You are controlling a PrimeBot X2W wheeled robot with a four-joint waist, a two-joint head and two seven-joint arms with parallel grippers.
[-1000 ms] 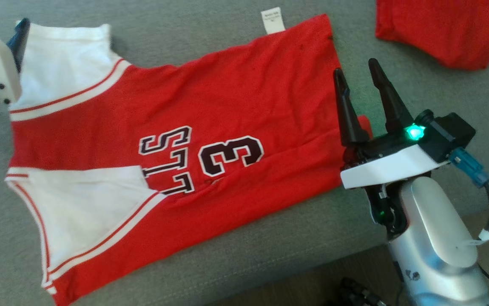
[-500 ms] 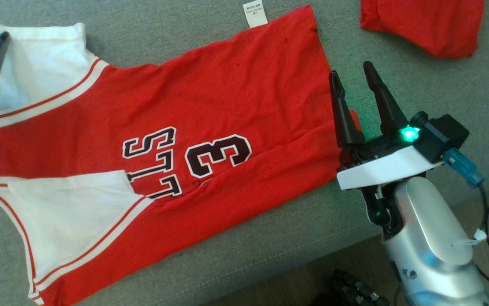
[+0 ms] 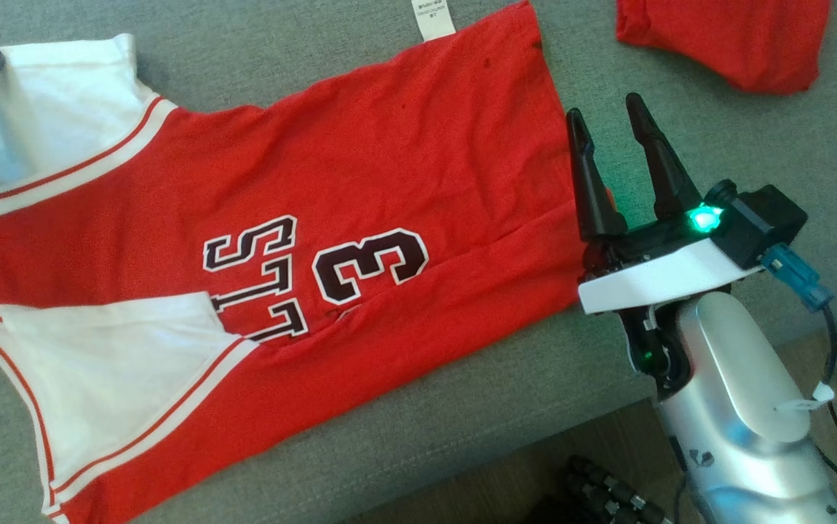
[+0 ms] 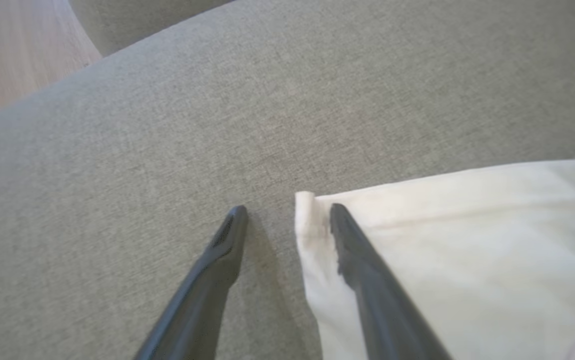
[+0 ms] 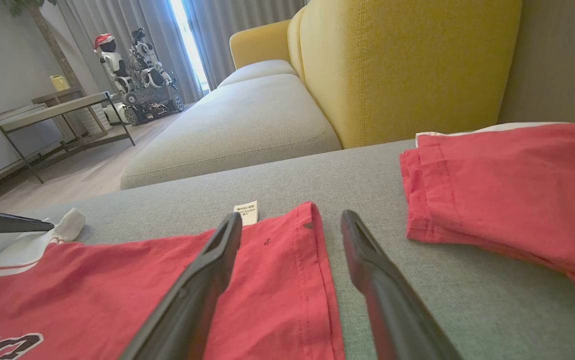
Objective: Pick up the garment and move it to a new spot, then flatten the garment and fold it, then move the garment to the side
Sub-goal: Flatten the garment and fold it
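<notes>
The left gripper (image 4: 287, 208) is seen in the left wrist view with its two fingers spread apart and nothing clamped between them. The corner of the garment's white panel (image 4: 467, 240) is placed just inside the right-hand finger, which lies over the cloth. The left-hand finger is set over the bare grey cushion (image 4: 142, 125). Whether the fingertips press on the fabric cannot be told.

In the head view the right gripper (image 3: 603, 106) is shown released, its fingers wide apart and empty. The garment (image 3: 389, 160) (a red jersey with white side panels, a "3" and dark letters) is spread flat on the cushion. It stretches away from this gripper's left finger toward the left gripper, whose dark finger is found at the far white corner. The hem is met right beside the right gripper's left finger. A white label (image 3: 433, 16) is seen beyond the fingertips and to their left. A second red cloth (image 3: 731, 36) is laid beyond the fingertips to the right, apart from the garment.

In the right wrist view the hem is seen running between the two fingers: the left one is held over red fabric, the right one over grey cushion. The second red cloth is placed ahead and to the right of the right finger. A yellow sofa back (image 5: 407, 65) is seen straight ahead.
</notes>
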